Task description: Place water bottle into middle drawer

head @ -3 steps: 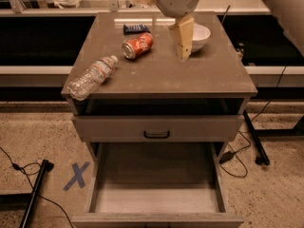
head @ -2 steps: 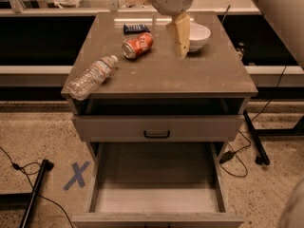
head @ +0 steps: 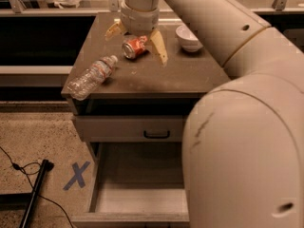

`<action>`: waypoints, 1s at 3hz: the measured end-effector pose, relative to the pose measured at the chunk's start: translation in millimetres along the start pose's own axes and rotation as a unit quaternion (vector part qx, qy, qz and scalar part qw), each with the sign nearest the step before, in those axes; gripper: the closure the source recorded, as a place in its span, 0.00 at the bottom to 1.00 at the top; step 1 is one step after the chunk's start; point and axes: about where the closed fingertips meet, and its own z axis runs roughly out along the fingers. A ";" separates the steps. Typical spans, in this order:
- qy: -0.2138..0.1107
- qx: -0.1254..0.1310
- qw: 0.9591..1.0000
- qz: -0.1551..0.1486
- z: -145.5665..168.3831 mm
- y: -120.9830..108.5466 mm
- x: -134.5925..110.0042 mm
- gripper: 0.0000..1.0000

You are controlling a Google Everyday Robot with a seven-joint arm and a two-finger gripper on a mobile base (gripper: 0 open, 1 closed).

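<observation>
The water bottle (head: 91,77), clear and crinkled with a white cap, lies on its side at the front left of the cabinet top (head: 161,77), its base over the edge. My gripper (head: 136,48) hangs open over the back middle of the top, its pale fingers (head: 159,46) spread either side of the orange soda can (head: 134,47), to the right of and behind the bottle. The middle drawer (head: 137,186) is pulled open below, with a pale bare floor; my arm hides its right part.
A white bowl (head: 188,37) sits at the back right of the top. A shut drawer front with a black handle (head: 156,134) is above the open drawer. A blue tape X (head: 76,175) and a black pole with cable (head: 33,194) lie on the floor at left. My arm (head: 247,127) fills the right side.
My gripper has moved left from beside the bowl to over the soda can. My arm now covers the right side of the view. The bottle has not moved.
</observation>
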 end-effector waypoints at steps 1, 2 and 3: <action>-0.021 0.006 0.999 -0.036 28.7 -17.4 -14.3 0.00; -0.033 0.010 0.997 -0.075 48.1 -33.9 -37.2 0.00; -0.040 0.006 0.994 -0.106 61.5 -48.1 -57.4 0.00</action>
